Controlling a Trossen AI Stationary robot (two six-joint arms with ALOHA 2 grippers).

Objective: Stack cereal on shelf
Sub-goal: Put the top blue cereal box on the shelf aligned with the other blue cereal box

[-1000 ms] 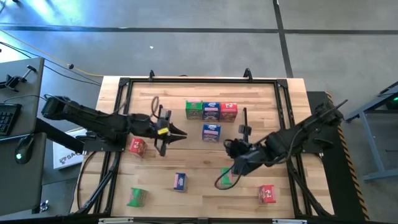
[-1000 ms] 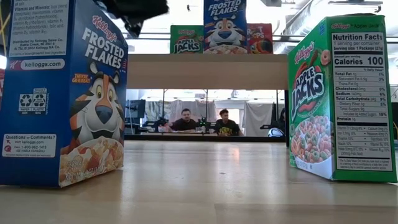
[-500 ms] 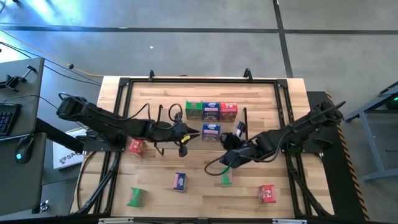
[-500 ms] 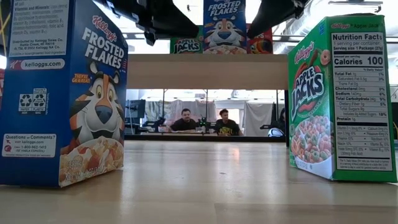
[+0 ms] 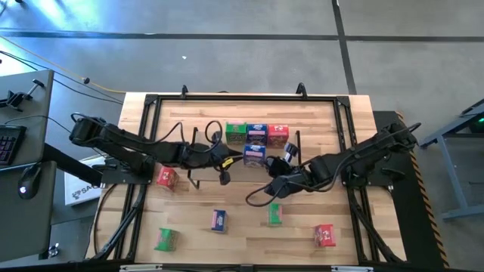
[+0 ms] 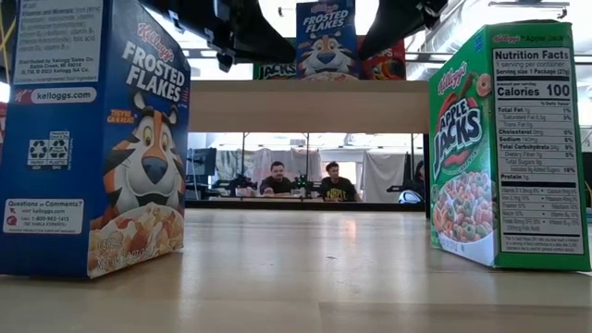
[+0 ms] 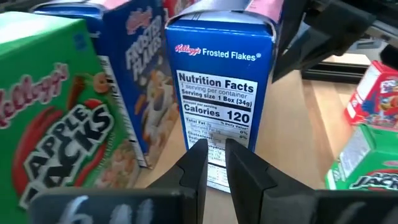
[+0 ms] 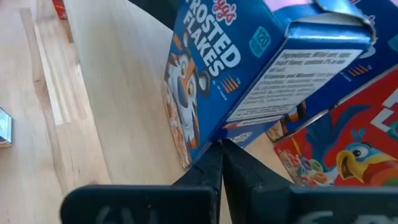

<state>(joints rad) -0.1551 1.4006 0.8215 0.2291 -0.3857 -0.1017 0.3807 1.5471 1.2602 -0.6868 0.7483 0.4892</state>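
**Blue box pinched between two closed grippers on the shelf**

Frosted Flakes box [image 5: 255, 155], blue, stands on end at the front of the shelf [image 6: 305, 106], just ahead of a row of three already placed there: green box [image 5: 236, 134], second blue box [image 5: 257, 133] and red box [image 5: 278, 134]. In the low view it leans a little off upright. Its long axis is close to vertical, and its printed front faces out toward the near table edge. Whether its base sits flat on the light wood or one edge is tipped up cannot be told.

The left gripper [image 7: 216, 146] comes at it from the robot's left, aimed square at the narrow nutrition panel and just short of it or touching. Its fingers are drawn almost together and hold nothing. The right gripper [image 8: 217, 146] is opposite, fully clenched and also empty, with its tips against the box's lower edge on the red-box side.

So the box lies between the two grippers, each a blunt pusher, not a clamp. The right one is lower and clearly in contact; the left is higher up the panel. In my judgement the coming move is a nudge back toward the row or a squaring-up. Uneven pressure, low on one side and high on the other, could topple the box.

Other loose boxes [image 5: 219, 220] wait on the table, well apart.
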